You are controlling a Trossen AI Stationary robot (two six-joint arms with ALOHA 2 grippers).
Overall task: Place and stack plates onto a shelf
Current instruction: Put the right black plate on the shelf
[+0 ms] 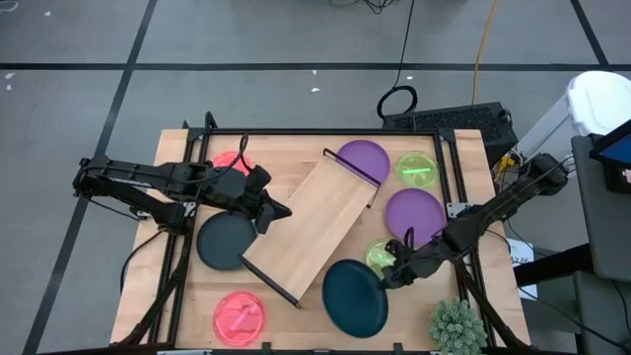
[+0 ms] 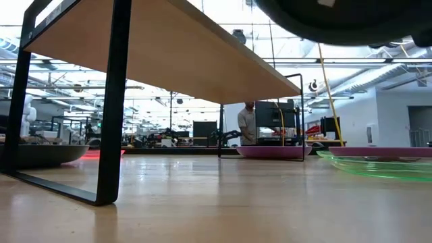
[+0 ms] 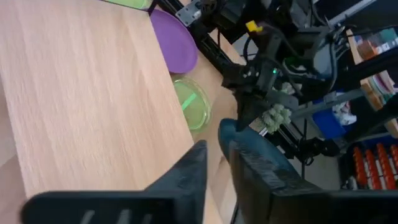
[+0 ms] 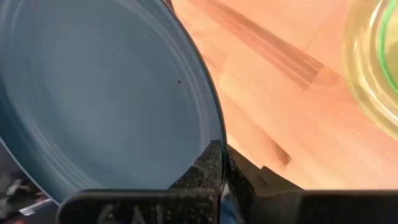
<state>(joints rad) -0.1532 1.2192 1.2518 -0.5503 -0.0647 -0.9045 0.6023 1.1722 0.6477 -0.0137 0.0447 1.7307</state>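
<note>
Right gripper (image 1: pixel 386 277) on round teal plate (image 1: pixel 353 298)

Even, bright overhead light fills the high view; the desk (image 1: pixel 296 148) shows only soft, short shadows beneath the arms. In the low view, ceiling strip lights glow at upper centre, and the shelf (image 2: pixel 169 47) reads darker on its underside. A dark, blurred shape crowds the upper right. In the left wrist view, the near fingers (image 3: pixel 186 180) are soft and unfocused.

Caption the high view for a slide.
Right gripper lifts a dark teal plate beside the shelf; left gripper waits over it.
</note>
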